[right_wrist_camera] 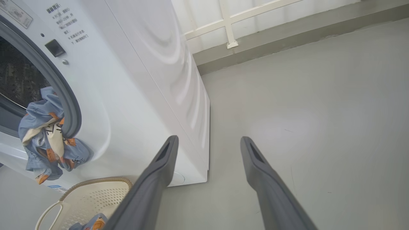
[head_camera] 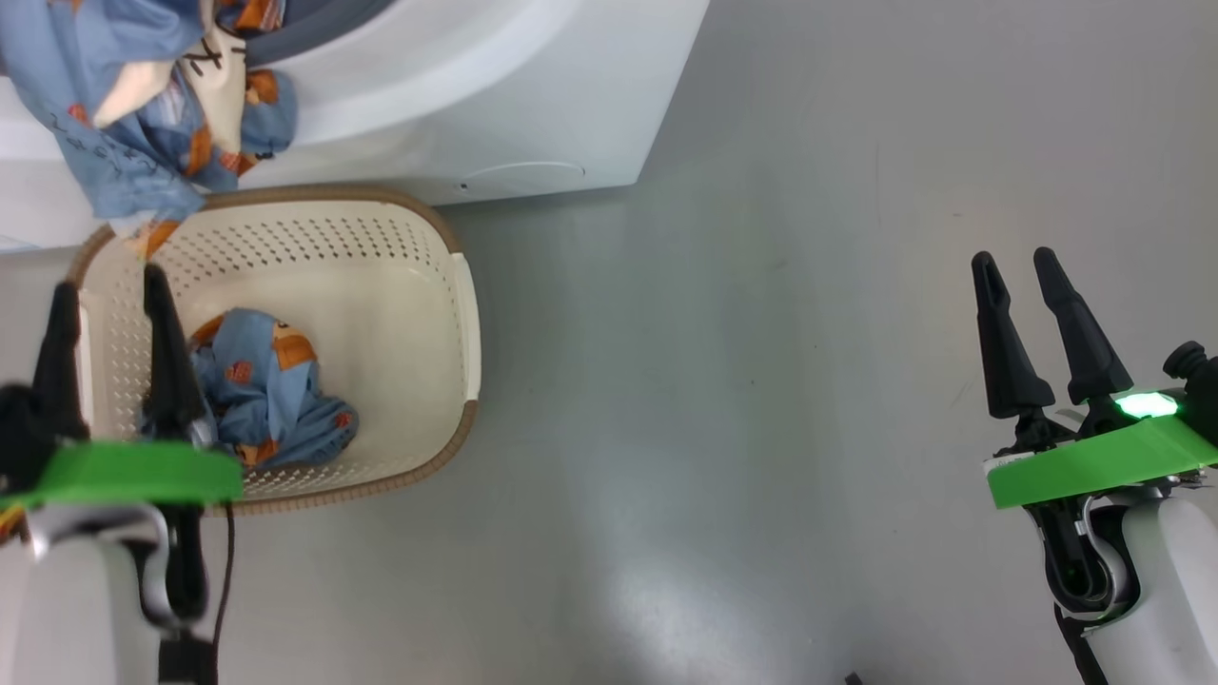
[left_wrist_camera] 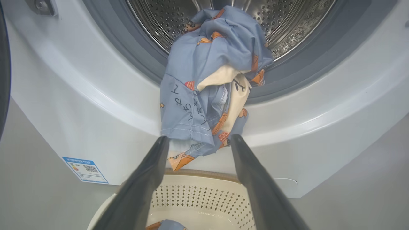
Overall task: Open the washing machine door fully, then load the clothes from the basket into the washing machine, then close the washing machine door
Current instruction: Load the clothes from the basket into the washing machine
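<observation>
Basket [head_camera: 400, 314]: it stands on the grey floor [head_camera: 761, 381] just before the washing machine [head_camera: 476, 105] and under its mouth. One bundle of the clothes [head_camera: 271, 390], blue with orange-brown bears, lies at its bottom.
Drum [left_wrist_camera: 287, 19]: its mouth is uncovered. A second garment [left_wrist_camera: 204, 83] sits partly inside, spills over the grey seal [left_wrist_camera: 134, 48] and hangs down the white front, its lowest corner just above the basket's brown rim.
Door: a dark curved edge [left_wrist_camera: 3, 80] at the left margin of my left wrist view may be its rim. I cannot tell.
Left gripper [head_camera: 108, 281]: my fingers are spread wide with nothing between them, above the basket's left side. The hanging garment's hem is just beyond the tips.
Right gripper [head_camera: 1013, 255]: my fingers are spread wide and empty, over bare floor well apart from the basket.
Blue label [left_wrist_camera: 85, 169]: stuck low on the machine's front. It carries a square code and small print I cannot read.
Printed lines [right_wrist_camera: 67, 24]: dark characters beside the mouth, above a small dark square, too small to read.
Garment marks: dark script-like strokes on the blue fabric, not readable.
</observation>
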